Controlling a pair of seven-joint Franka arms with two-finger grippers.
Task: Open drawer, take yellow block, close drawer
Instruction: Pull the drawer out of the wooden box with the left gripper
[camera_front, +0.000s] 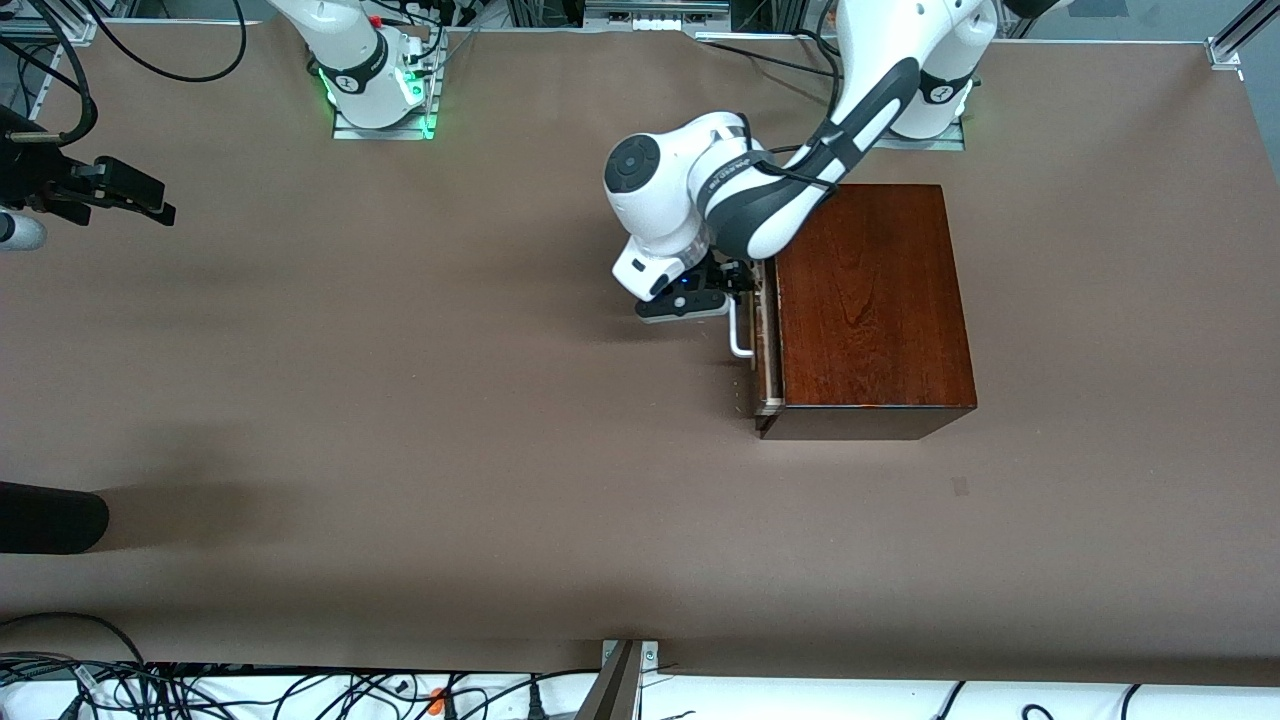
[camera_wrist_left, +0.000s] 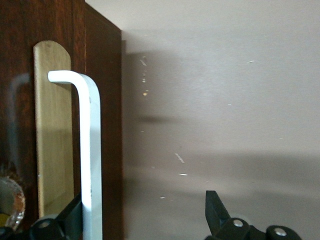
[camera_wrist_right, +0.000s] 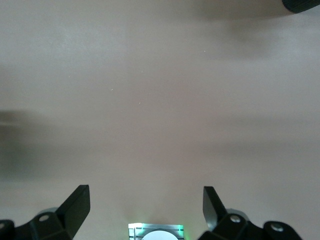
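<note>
The glossy dark box (camera_front: 870, 300) stands toward the left arm's end of the table. Its drawer (camera_front: 765, 345) shows a thin pale strip along the front. The white handle (camera_front: 740, 335) juts out toward the right arm's end. My left gripper (camera_front: 738, 283) is at that handle, open. In the left wrist view the handle bar (camera_wrist_left: 91, 150) crosses in front of one of the fingers (camera_wrist_left: 71, 215), and the left gripper (camera_wrist_left: 145, 202) straddles it without closing. My right gripper (camera_front: 110, 190) waits open and empty in the air over the right arm's end of the table (camera_wrist_right: 145, 196). The yellow block is hidden.
A dark rounded object (camera_front: 50, 518) lies at the table edge at the right arm's end. Cables (camera_front: 200, 690) run along the edge nearest the front camera. The right arm's base (camera_wrist_right: 156, 232) shows lit green between the right gripper's fingers. Brown tabletop (camera_front: 450, 400) spreads in front of the drawer.
</note>
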